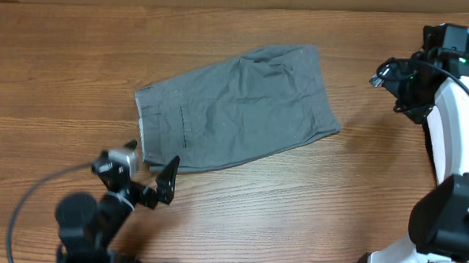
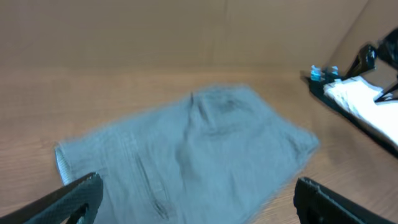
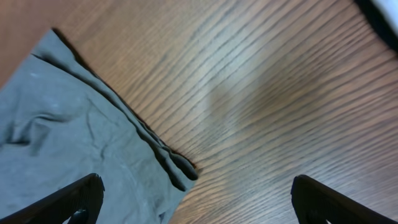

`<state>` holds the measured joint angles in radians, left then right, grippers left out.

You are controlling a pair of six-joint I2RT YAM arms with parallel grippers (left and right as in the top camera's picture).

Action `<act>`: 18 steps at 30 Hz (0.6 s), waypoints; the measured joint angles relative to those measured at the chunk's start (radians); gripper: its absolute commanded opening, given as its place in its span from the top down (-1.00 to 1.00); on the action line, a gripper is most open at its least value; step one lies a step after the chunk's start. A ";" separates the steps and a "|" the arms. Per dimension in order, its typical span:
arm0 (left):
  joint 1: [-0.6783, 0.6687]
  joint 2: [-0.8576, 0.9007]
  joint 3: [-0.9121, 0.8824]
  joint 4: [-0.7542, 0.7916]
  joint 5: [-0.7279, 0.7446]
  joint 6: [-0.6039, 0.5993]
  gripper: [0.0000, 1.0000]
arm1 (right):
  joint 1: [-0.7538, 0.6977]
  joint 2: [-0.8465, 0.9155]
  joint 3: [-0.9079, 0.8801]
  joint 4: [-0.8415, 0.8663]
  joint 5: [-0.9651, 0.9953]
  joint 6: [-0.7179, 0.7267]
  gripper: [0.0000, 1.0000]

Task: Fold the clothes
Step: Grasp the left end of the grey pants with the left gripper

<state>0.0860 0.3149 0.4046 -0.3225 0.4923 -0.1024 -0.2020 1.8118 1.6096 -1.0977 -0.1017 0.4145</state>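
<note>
The shorts (image 1: 239, 108) are laid folded mid-table (image 1: 63, 60). The left gripper (image 2: 199, 190) is held wide open and empty beside their waistband corner. The right gripper (image 3: 196, 186), likewise spread and empty, is seen beyond their hem.

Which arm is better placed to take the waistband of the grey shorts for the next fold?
Left: the left hand, open, sits right by the waistband; the right hand is off past the hem.
</note>
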 measured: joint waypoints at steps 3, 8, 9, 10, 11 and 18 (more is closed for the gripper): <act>0.000 0.276 0.219 -0.192 0.014 0.036 -1.00 | 0.002 0.047 0.000 -0.002 -0.036 -0.002 -0.97; 0.000 0.663 0.330 -0.267 0.032 0.053 -0.99 | 0.013 0.071 -0.032 0.005 -0.193 -0.084 -0.96; 0.000 0.724 0.330 -0.277 0.034 0.050 -0.99 | 0.021 0.076 -0.043 0.001 -0.212 -0.095 -0.96; 0.000 0.776 0.330 -0.277 0.037 0.045 -1.00 | 0.029 0.081 -0.055 -0.002 -0.226 -0.103 -0.95; 0.000 0.816 0.331 -0.277 0.039 0.038 -1.00 | 0.036 0.086 -0.067 -0.003 -0.237 -0.109 -0.95; 0.001 1.030 0.331 -0.247 0.042 0.001 -1.00 | 0.075 0.139 -0.168 0.034 -0.270 -0.161 -0.96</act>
<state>0.0872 1.3449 0.7353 -0.5697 0.5346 -0.1017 -0.1272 1.9507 1.4414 -1.0637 -0.3717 0.2539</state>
